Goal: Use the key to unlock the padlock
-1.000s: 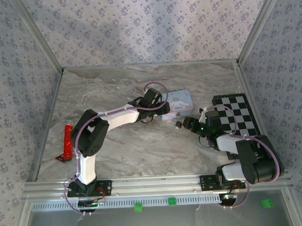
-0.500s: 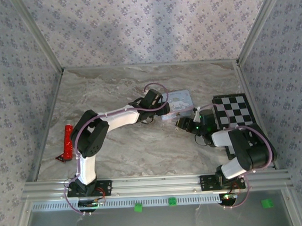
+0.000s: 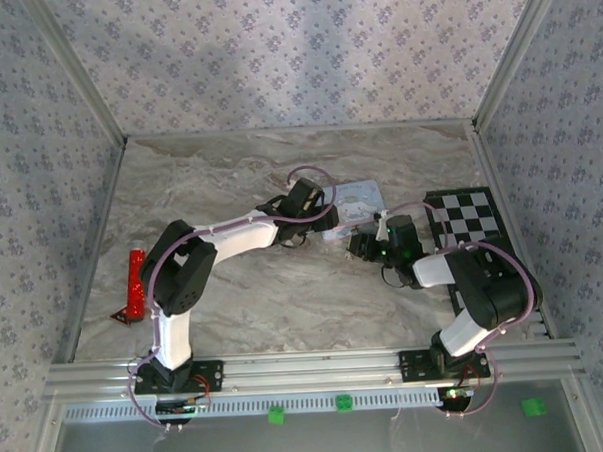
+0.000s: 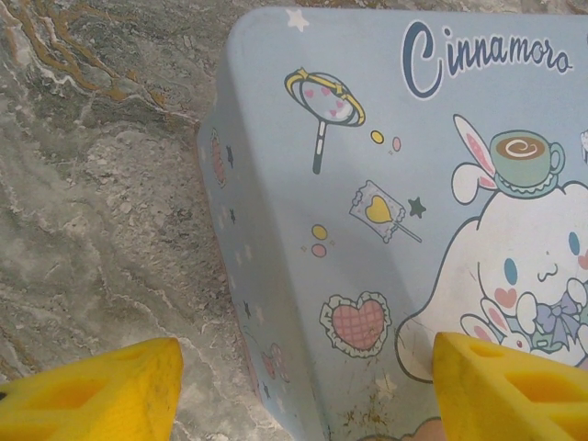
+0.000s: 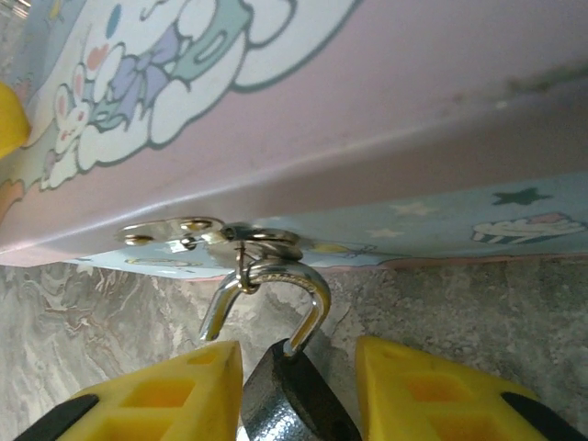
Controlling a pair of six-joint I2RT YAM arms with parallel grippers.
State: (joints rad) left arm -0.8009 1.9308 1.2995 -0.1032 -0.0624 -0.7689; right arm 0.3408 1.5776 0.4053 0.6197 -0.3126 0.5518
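The padlock (image 5: 294,404), a dark block with a silvery shackle, hangs from the hasp (image 5: 175,230) of the pale-blue cartoon tin (image 3: 358,197). One shackle leg sits in the block and the other ends free beside it. My right gripper (image 5: 296,354) is open around the block: the left finger touches it and a gap remains at the right finger. In the top view this gripper (image 3: 358,246) is at the tin's near side. My left gripper (image 4: 308,367) is open, straddling the tin's (image 4: 386,184) left edge, with one finger over the table and one over the lid. The key is out of view.
A red stick (image 3: 137,281) lies near the left wall. A black-and-white checkerboard (image 3: 468,219) lies at the right, partly under the right arm. Patterned walls close in the marble table (image 3: 209,180) at the back and both sides.
My right gripper has moved left toward the tin and its jaws have narrowed around the padlock. The left arm and the tin have stayed put.
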